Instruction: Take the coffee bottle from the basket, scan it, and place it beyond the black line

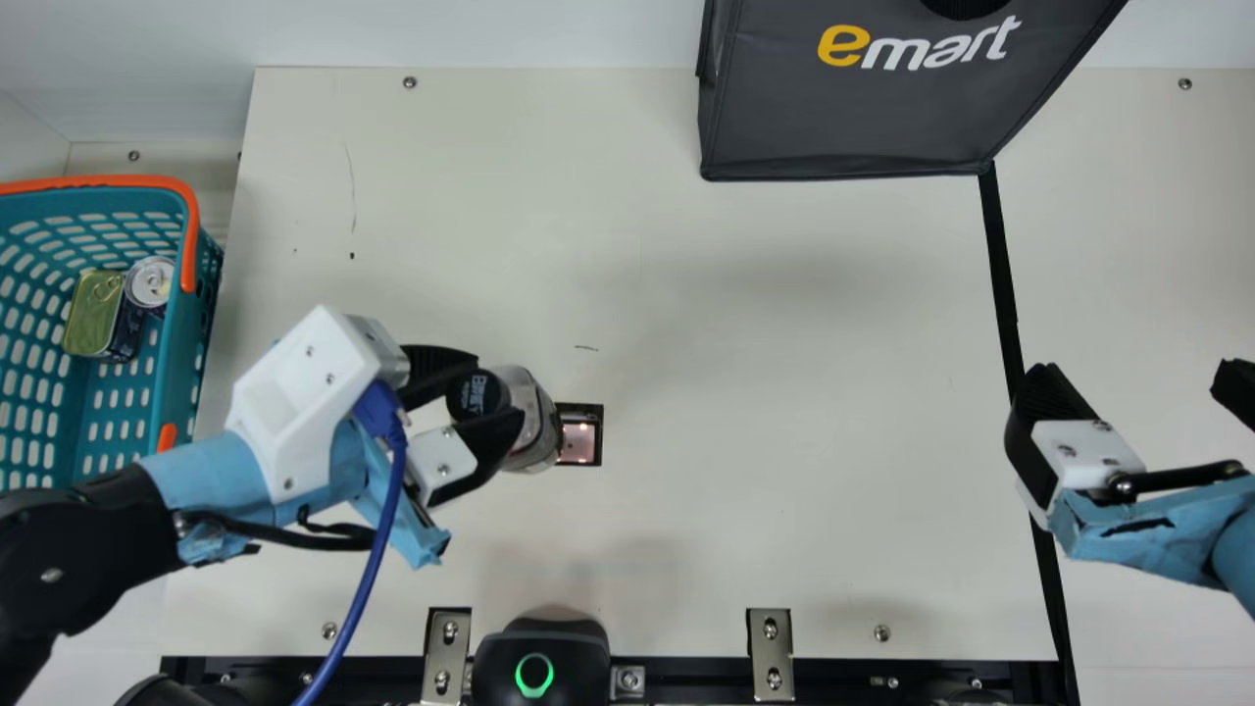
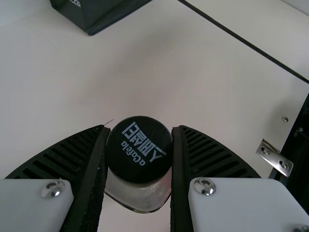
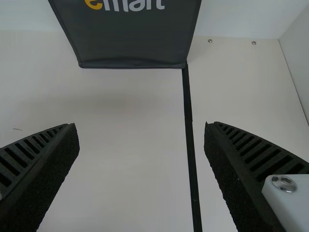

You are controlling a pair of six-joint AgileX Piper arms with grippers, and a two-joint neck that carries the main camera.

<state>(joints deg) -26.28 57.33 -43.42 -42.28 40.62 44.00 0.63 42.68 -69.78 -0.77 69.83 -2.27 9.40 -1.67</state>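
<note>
My left gripper (image 1: 495, 392) is shut on the coffee bottle (image 1: 529, 422), just left of the small scanner window (image 1: 579, 441) in the table. In the left wrist view the bottle's black cap (image 2: 139, 151) sits between the fingers of my left gripper (image 2: 139, 140), its clear body below. My right gripper (image 1: 1137, 382) stands open at the right, over the black line (image 1: 1002, 265); the right wrist view has my right gripper (image 3: 142, 130) with its fingers wide apart and the black line (image 3: 189, 125) between them. The teal basket (image 1: 176, 363) is at the far left.
A can (image 1: 150, 281) and a green-lidded tin (image 1: 95, 312) lie in the basket. A dark grey bag (image 1: 863, 108) stands at the back, its corner at the black line. A black device with a green ring (image 1: 539, 662) is at the front edge, near metal brackets (image 1: 771, 652).
</note>
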